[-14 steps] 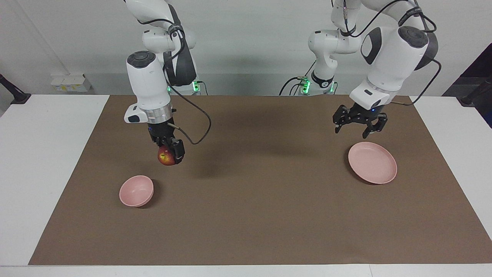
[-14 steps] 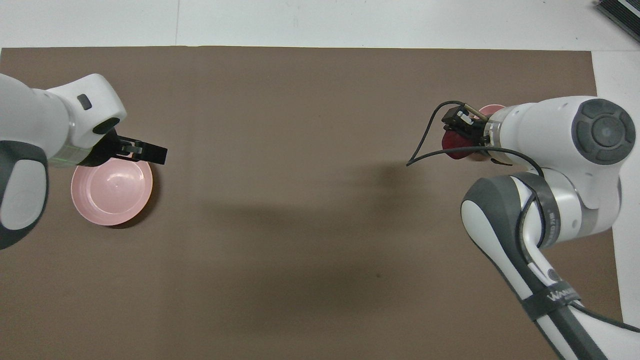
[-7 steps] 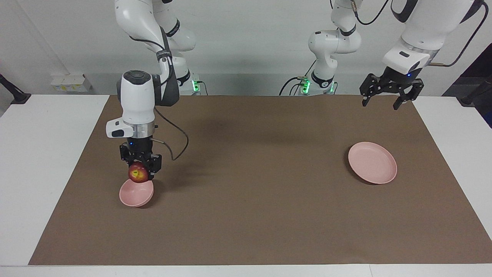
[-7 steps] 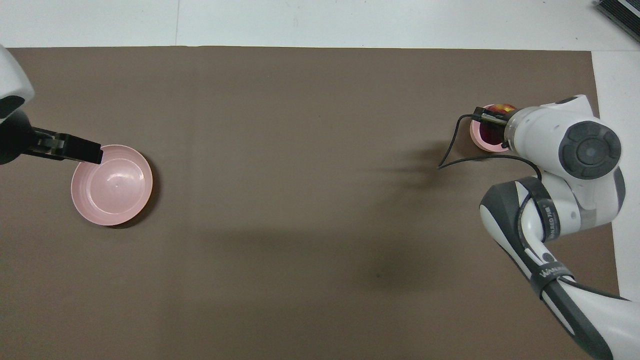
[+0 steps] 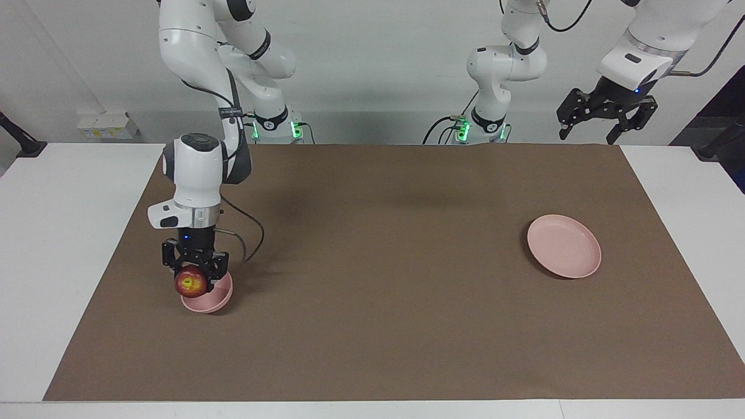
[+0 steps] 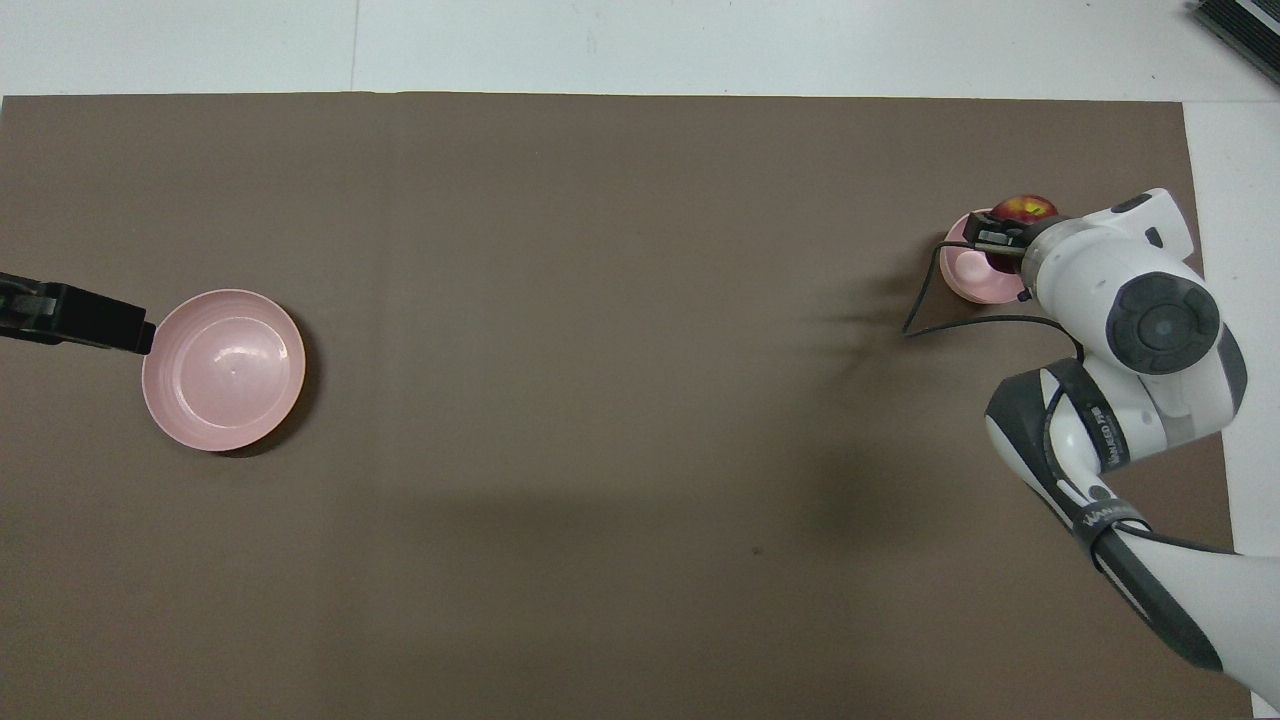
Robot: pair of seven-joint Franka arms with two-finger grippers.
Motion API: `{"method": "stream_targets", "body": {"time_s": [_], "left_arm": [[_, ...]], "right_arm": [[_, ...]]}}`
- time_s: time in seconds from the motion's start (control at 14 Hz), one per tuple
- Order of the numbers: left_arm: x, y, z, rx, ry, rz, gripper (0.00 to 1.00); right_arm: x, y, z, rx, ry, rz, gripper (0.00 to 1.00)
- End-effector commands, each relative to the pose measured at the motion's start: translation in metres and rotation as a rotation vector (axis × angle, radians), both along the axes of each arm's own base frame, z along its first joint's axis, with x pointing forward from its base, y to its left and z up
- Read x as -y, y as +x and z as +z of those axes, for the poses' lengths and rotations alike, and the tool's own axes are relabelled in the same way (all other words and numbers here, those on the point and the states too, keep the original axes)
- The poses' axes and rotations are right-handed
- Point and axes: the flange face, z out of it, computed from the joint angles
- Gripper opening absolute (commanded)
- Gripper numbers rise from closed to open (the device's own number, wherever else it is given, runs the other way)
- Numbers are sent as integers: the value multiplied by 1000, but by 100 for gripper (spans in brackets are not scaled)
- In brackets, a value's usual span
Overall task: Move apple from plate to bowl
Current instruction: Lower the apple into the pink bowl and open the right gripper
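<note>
- Dark-red and yellow, the apple (image 5: 191, 283) hangs clamped in the right gripper (image 5: 194, 273) directly over the pale-pink bowl (image 5: 214, 300), at about eight o'clock on the brown mat (image 5: 372, 326) in the facing view.
- In the past second the right arm has carried the fruit from beside the bowl to above it and lowered it close to the rim; the release looks like the only step left.
- The left gripper (image 5: 605, 119) has meanwhile risen, fingers spread wide and empty, from over the plate (image 5: 563, 245) to about one o'clock, where it waits.
- The plate lies bare at three o'clock.
- The facing view shows the apple not yet inside the bowl; the overhead view, where the wrist hides most of the grip, shows the apple at the bowl's two o'clock rim, so slightly off-centre.
</note>
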Motion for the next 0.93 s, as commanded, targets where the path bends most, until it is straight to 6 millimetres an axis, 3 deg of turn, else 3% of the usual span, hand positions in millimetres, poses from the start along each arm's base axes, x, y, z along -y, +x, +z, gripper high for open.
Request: {"method": "stream_targets", "body": {"time_s": [0.0, 0.29, 0.36, 0.43, 0.5, 0.64, 0.71, 0.86], "left_arm": [[-19, -2, 9, -6, -18, 33, 100], [-17, -3, 8, -10, -27, 32, 100], [-18, -3, 9, -8, -27, 34, 100], [-19, -3, 9, -8, -27, 35, 100], [-19, -3, 9, -8, -27, 35, 100], [-19, -3, 9, -8, -27, 35, 100], [-18, -3, 9, -8, -27, 34, 100], [-19, -3, 8, -10, -27, 35, 100]], "right_arm": [[-5, -2, -6, 5, -6, 38, 0], [-7, -2, -24, 0, 12, 35, 0], [-7, -2, -25, -2, 7, 38, 5], [-7, -3, -26, -4, 7, 36, 32], [-7, -3, -27, -5, 8, 38, 71], [-7, -2, -25, -3, 7, 36, 94], [-7, 0, -23, -1, 4, 34, 100], [-6, 0, -17, 5, -3, 41, 100]]}}
